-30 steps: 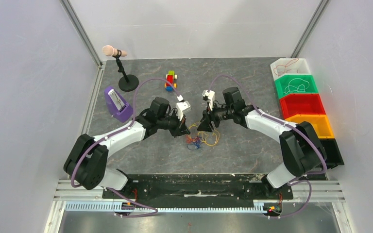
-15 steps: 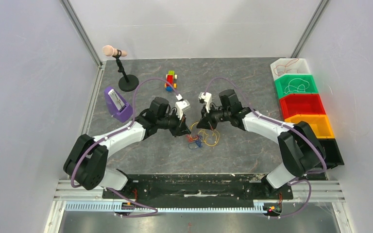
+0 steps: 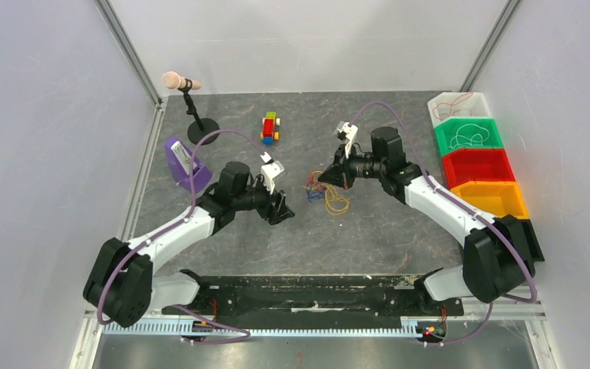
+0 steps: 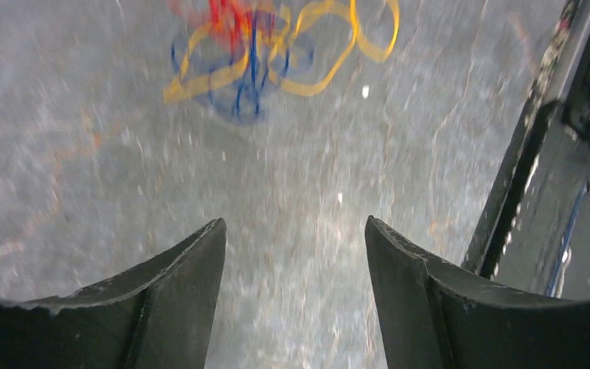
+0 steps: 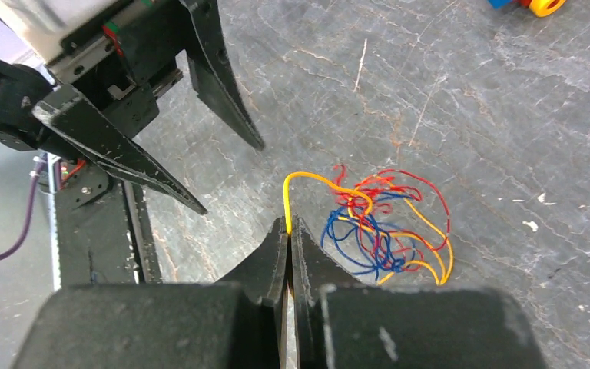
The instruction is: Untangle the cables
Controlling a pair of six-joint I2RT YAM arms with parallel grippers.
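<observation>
While right claw [image 5: 290, 227] pinches a yellow cable [image 5: 316, 178], left claw [image 4: 293, 224] apart, green bin [image 3: 439, 135] holds white wire [image 3: 470, 139].

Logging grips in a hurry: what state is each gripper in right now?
Left gripper: open, holding nothing.
Right gripper: shut on a yellow strand of the cables.

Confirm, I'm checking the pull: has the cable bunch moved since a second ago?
Yes. The cables moved up the view, closer to the block toy, pulled by the right gripper.
</observation>
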